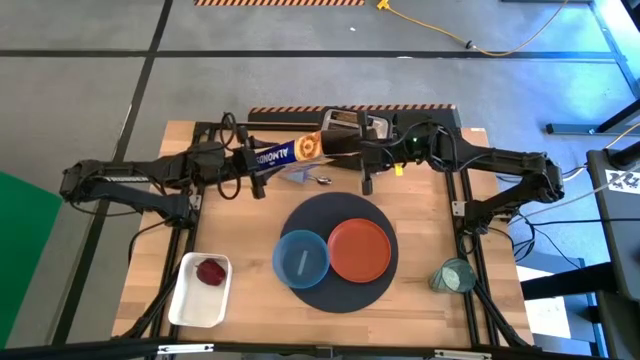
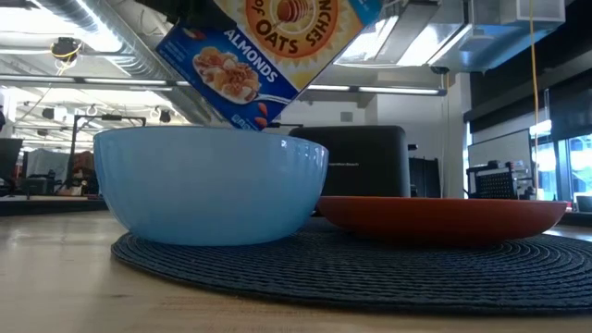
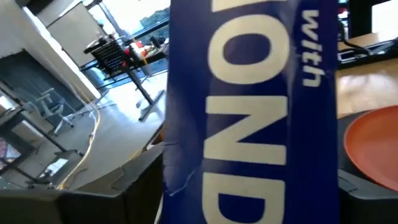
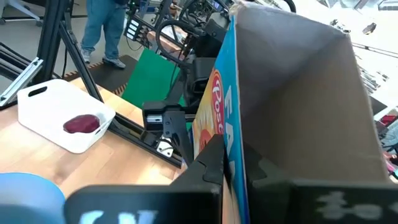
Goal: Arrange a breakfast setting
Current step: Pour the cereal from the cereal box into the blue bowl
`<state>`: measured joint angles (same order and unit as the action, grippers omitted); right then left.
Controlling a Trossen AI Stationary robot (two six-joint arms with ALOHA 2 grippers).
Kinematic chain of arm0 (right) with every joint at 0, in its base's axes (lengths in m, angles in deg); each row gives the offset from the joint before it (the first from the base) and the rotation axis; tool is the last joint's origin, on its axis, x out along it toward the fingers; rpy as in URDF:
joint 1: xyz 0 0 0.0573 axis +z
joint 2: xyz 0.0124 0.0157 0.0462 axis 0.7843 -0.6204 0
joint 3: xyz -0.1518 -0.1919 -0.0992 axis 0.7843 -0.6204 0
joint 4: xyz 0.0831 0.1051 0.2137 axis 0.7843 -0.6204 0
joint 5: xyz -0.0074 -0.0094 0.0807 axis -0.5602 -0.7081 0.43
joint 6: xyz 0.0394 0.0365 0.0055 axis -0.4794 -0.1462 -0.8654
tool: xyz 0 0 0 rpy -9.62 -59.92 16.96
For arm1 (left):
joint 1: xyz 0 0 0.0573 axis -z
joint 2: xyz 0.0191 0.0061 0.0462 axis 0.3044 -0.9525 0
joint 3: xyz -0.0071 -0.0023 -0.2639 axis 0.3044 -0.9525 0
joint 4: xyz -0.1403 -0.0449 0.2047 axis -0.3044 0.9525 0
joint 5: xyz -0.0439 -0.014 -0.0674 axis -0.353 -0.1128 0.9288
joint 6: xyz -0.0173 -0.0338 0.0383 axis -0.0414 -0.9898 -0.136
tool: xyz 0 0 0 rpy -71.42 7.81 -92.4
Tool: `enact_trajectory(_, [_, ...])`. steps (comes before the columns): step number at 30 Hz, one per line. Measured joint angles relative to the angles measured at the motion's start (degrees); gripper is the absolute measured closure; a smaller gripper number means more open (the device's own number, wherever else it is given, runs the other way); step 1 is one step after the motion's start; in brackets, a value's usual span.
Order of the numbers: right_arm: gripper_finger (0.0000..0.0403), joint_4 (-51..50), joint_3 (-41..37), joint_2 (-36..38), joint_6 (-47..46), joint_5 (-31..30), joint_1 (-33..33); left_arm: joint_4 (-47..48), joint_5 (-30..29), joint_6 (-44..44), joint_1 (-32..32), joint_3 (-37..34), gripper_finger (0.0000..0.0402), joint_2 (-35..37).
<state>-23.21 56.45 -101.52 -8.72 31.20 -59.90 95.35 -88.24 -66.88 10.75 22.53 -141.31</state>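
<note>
Your right gripper (image 1: 335,147) is clamped on the open end of one glossy cardboard cereal box (image 1: 290,151), held tilted above the table; your left gripper (image 1: 255,160) meets its other end, jaws parted. Below lies one round woven dark placemat (image 1: 340,290) carrying one ribbed blue bowl (image 1: 301,258) and one smooth orange plate (image 1: 359,249), side by side. One teal glass (image 1: 453,276) stands apart; one red fruit (image 1: 210,271) sits in the white tray (image 1: 190,303).

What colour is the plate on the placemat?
Orange: the plate beside the blue bowl, best in the high view.
</note>
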Motion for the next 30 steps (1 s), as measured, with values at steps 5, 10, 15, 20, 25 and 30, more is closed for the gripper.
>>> enact_trajectory(5, [0.0403, -0.07, 0.0, 0.0, 0.02, 0.02, -0.02, 2.18, 3.94, 1.31, -0.85, -0.02, 0.0197, 0.0])
enact_trajectory(10, [0.0402, -0.48, 0.0, 0.0, -0.12, 1.06, 0.02, 2.76, 4.09, 4.39, -0.88, -0.02, 0.0268, 0.0])
enact_trajectory(15, [0.0377, -2.0, 0.02, 0.14, -1.21, -0.31, 0.02, 2.76, 2.88, 4.75, -0.9, -0.09, 0.0314, 0.0])
enact_trajectory(20, [0.0295, -6.18, 0.13, 3.4, -0.57, -8.68, 0.04, 3.11, 0.42, 4.9, -0.9, -0.11, 0.0324, 0.01])
enact_trajectory(25, [0.0199, -13.6, 0.13, 9.24, -7.11, -20.46, 0.04, 6.26, 0.69, 4.8, -0.79, 0.76, 0.0325, 0.59])
enact_trajectory(30, [0.0152, -27.07, 0.15, 14.94, -14.38, -28.77, -0.02, 24.14, 1.15, 1.95, 1.69, 8.08, 0.0325, 0.52])
